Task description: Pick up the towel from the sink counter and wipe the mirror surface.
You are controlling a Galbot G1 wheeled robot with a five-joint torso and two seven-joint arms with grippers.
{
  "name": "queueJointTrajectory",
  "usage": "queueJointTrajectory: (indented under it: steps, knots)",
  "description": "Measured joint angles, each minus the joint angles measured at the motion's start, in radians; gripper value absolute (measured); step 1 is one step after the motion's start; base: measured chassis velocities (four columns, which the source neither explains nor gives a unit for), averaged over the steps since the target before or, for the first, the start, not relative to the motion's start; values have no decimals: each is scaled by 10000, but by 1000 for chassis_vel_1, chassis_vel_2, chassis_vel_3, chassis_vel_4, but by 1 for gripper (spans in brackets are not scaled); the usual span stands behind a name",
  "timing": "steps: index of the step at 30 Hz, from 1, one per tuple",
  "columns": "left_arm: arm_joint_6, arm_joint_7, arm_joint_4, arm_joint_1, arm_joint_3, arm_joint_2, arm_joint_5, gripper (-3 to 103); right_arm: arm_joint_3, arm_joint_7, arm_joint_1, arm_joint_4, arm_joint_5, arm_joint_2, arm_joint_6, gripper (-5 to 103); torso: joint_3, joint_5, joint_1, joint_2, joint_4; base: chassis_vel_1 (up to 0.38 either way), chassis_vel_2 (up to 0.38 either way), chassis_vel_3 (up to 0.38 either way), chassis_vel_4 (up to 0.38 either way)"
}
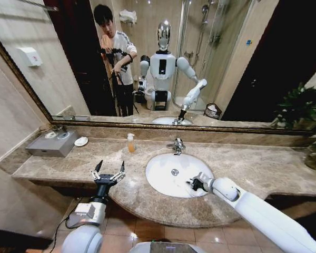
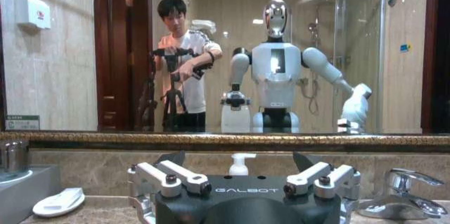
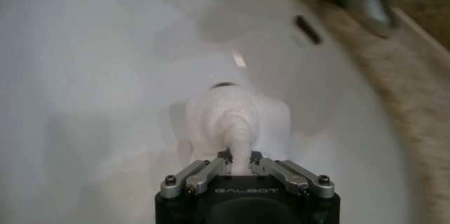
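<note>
In the right wrist view a white towel (image 3: 235,124) hangs bunched from my right gripper (image 3: 235,161), which is shut on its top fold. It dangles inside the oval white basin (image 3: 105,76). In the head view the right gripper (image 1: 192,183) is low over the basin's (image 1: 160,176) right half, on the marble sink counter (image 1: 263,168). My left gripper (image 1: 109,171) is open, fingers forward, over the counter's front edge left of the basin. The wide framed mirror (image 1: 226,63) spans the wall behind; the left wrist view faces the mirror (image 2: 70,76) past the open left gripper (image 2: 239,158).
A chrome faucet (image 1: 177,145) stands behind the basin. A soap bottle (image 1: 130,142), a white soap dish (image 1: 81,141) and a grey box (image 1: 51,143) sit at the counter's left back. A potted plant (image 1: 305,110) stands at the far right.
</note>
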Motion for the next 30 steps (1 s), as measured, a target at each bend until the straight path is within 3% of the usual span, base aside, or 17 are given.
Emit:
queueJointTrajectory:
  steps: [7,11,17,22,28,30]
  knots:
    - [0,1,0,0,1,-1,0,100,-13,-306,1222,-1775,-573,489,620,9,1,2,2,-1,1,0,0,0,0]
    - [0,1,0,0,0,0,0,100,-216,-680,1267,-1755,-923,281,1188,9,1,-4,2,0,2,0,0,0,0]
    - [0,1,0,0,1,0,0,100,-808,-287,439,-196,-357,-453,831,9,0,-1,0,0,-6,0,0,0,0]
    - [0,1,0,0,1,0,0,100,-991,-322,253,327,-6,-665,622,9,0,-5,-1,0,-2,0,0,0,0]
    - [0,1,0,0,0,0,0,100,-1060,-433,819,-608,-309,-312,869,9,0,-2,-1,0,0,0,0,0,0]
    - [0,1,0,0,1,0,-1,100,-1056,-435,1118,-1409,-712,-49,1373,9,0,-2,0,0,1,0,0,0,0]
